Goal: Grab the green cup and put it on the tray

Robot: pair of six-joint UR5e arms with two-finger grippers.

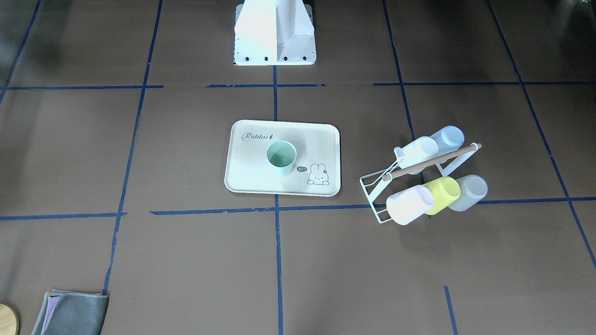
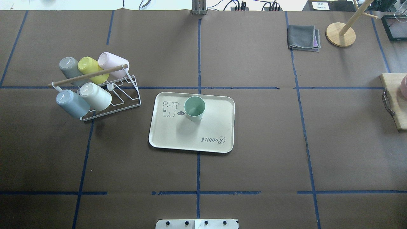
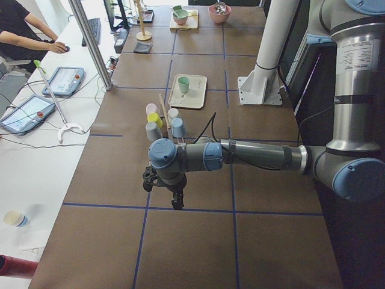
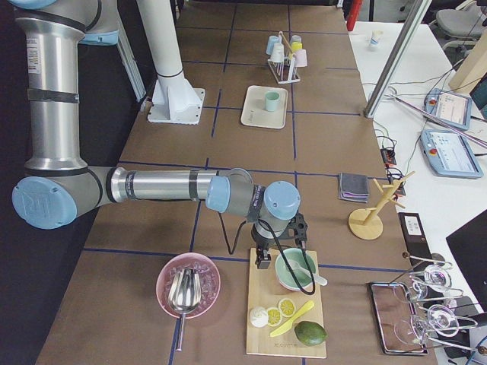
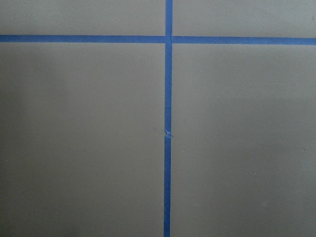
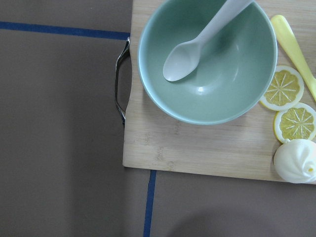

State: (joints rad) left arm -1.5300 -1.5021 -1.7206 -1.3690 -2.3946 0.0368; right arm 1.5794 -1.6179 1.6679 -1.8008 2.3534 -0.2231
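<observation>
The pale mint-green cup (image 2: 194,108) stands upright on the cream tray (image 2: 178,136), near the bunny print; it shows the same way in the front view (image 1: 281,158) on the tray (image 1: 251,179). Neither gripper shows in the overhead or front view. My left gripper (image 3: 176,203) hangs over bare table far from the tray, at the table's left end. My right gripper (image 4: 261,260) hangs at the other end, over the edge of a wooden board. I cannot tell whether either is open or shut. The wrist views show no fingers.
A white wire cup rack (image 2: 95,73) with several cups, one of them yellow-green (image 2: 90,68), stands left of the tray. A grey cloth (image 2: 303,38) and a wooden stand (image 2: 341,33) are at the far right. The wooden board (image 6: 197,148) bears a green bowl (image 6: 207,59) with a spoon.
</observation>
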